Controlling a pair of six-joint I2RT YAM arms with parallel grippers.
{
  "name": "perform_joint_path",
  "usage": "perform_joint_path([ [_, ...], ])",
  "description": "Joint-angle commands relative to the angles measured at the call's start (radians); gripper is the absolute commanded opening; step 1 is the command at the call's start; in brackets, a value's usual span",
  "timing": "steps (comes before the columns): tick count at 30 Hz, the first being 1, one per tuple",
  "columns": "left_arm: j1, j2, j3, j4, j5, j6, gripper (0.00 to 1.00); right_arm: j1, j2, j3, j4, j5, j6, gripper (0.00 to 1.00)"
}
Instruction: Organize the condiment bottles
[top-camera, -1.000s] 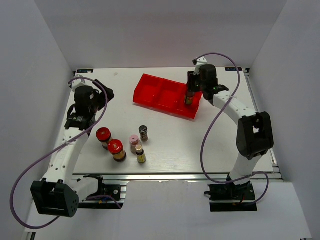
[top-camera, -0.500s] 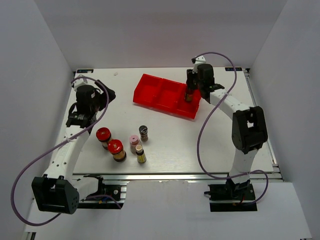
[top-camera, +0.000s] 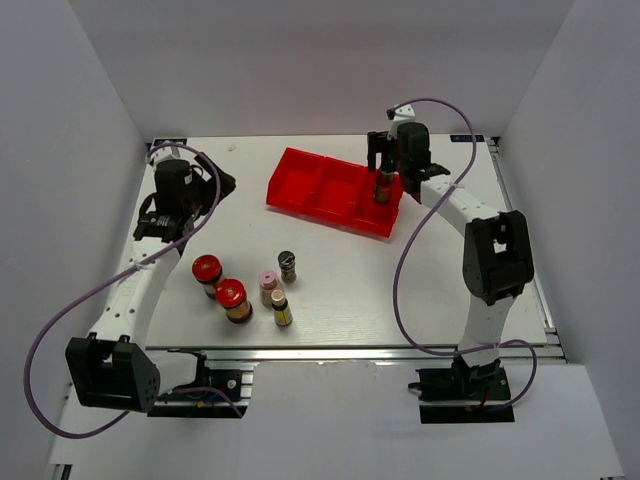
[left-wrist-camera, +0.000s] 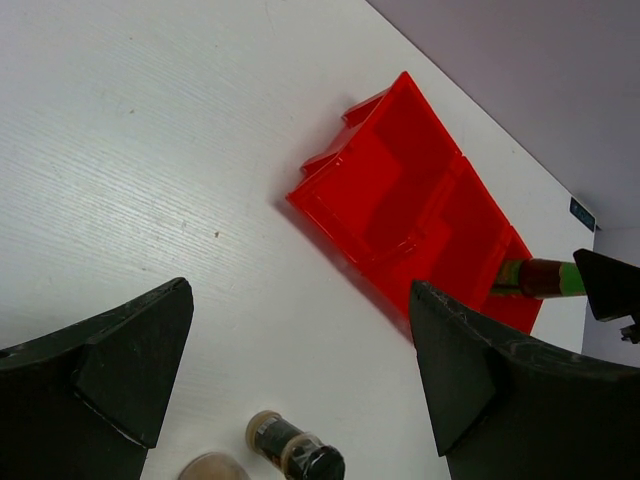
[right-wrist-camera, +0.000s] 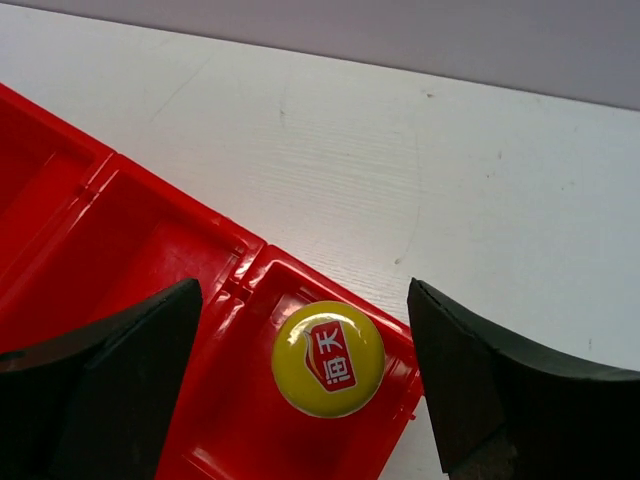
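The red tray lies at the back of the table, also in the left wrist view and the right wrist view. A yellow-capped bottle stands upright in its right-end compartment. My right gripper hangs open just above it, fingers apart on either side of the cap and not touching. Two red-lidded jars stand at the front left with a pink-capped bottle, a dark-capped one and a pale-capped one. My left gripper is open and holds nothing.
The tray's left and middle compartments hold nothing. The right arm's purple cable loops over the back right corner. White walls close in the table on three sides.
The right gripper has opened and let go of the yellow-capped bottle, which now stands free in the tray's right compartment. The left arm has shifted slightly towards the back.
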Motion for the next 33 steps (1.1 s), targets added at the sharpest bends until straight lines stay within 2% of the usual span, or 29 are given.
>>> perform_joint_path([
  [1, -0.001, 0.007, 0.054, -0.060, 0.035, -0.011, 0.98, -0.004, -0.082, 0.024, 0.079, -0.017, 0.001, 0.89],
  [5, 0.001, 0.057, 0.103, -0.137, 0.048, -0.016, 0.98, -0.004, -0.125, 0.012, 0.070, -0.013, -0.021, 0.89],
  [10, -0.001, 0.086, 0.120, -0.201, 0.083, -0.023, 0.98, -0.004, -0.208, 0.024, -0.020, -0.056, -0.038, 0.89],
  [15, -0.001, 0.088, 0.121, -0.308, 0.083, -0.023, 0.98, 0.030, -0.363, -0.056, -0.072, -0.270, -0.046, 0.89],
  [18, -0.001, 0.068, 0.123, -0.380, 0.071, -0.011, 0.98, 0.109, -0.444, -0.106, -0.157, -0.415, -0.150, 0.89],
  [19, -0.001, 0.057, 0.118, -0.390, 0.065, -0.010, 0.98, 0.170, -0.467, -0.132, -0.169, -0.466, -0.173, 0.89],
  [25, -0.001, -0.055, 0.052, -0.401, 0.046, 0.000, 0.98, 0.413, -0.638, -0.404, -0.184, -0.663, -0.296, 0.89],
  [29, 0.001, -0.087, 0.040, -0.413, 0.042, 0.012, 0.98, 0.541, -0.650, -0.476, -0.209, -0.659, -0.286, 0.89],
  [33, 0.001, -0.099, 0.022, -0.419, 0.045, 0.021, 0.98, 0.648, -0.590, -0.491, -0.191, -0.647, -0.271, 0.89],
])
